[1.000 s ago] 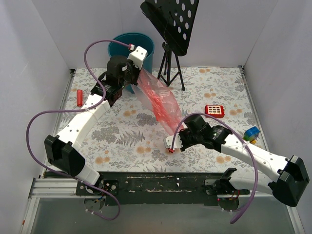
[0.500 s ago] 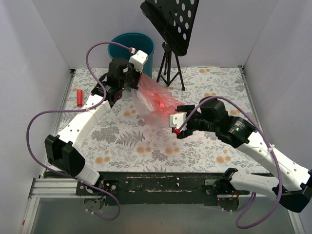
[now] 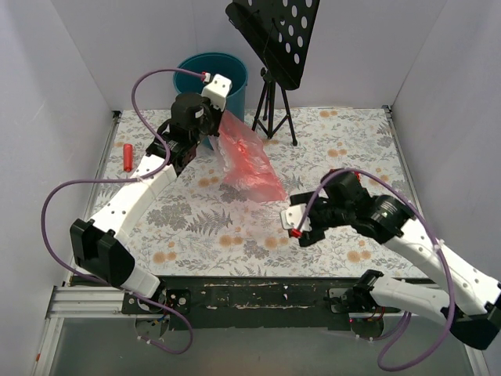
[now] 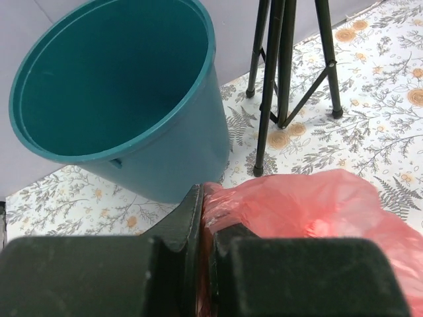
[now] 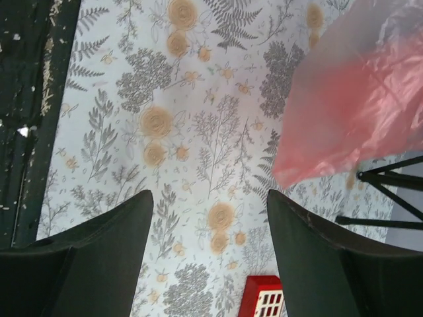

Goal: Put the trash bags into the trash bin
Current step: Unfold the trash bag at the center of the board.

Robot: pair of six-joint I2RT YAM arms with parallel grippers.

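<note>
The trash bag (image 3: 247, 160) is a crinkly translucent red film, hanging from my left gripper (image 3: 219, 119) down to the floral tabletop. In the left wrist view the left gripper (image 4: 203, 198) is shut on the bag's (image 4: 310, 211) bunched top edge. The teal trash bin (image 3: 211, 72) stands upright just behind that gripper, with its open mouth (image 4: 112, 72) close in front. My right gripper (image 3: 301, 222) is open over the table, near and right of the bag's lower end. Between the fingers of the right gripper (image 5: 208, 195) is only tabletop, and the bag (image 5: 357, 112) lies apart at upper right.
A black music stand (image 3: 274, 47) on a tripod (image 4: 284, 72) stands just right of the bin. A small red cylinder (image 3: 127, 157) lies by the left wall. A red square toy with white buttons (image 5: 264, 300) lies beyond the right gripper. White walls enclose the table.
My right gripper opened and let go of the bag's lower end, and it has risen higher over the table. The bag, once stretched between both grippers, now hangs from the left one alone.
</note>
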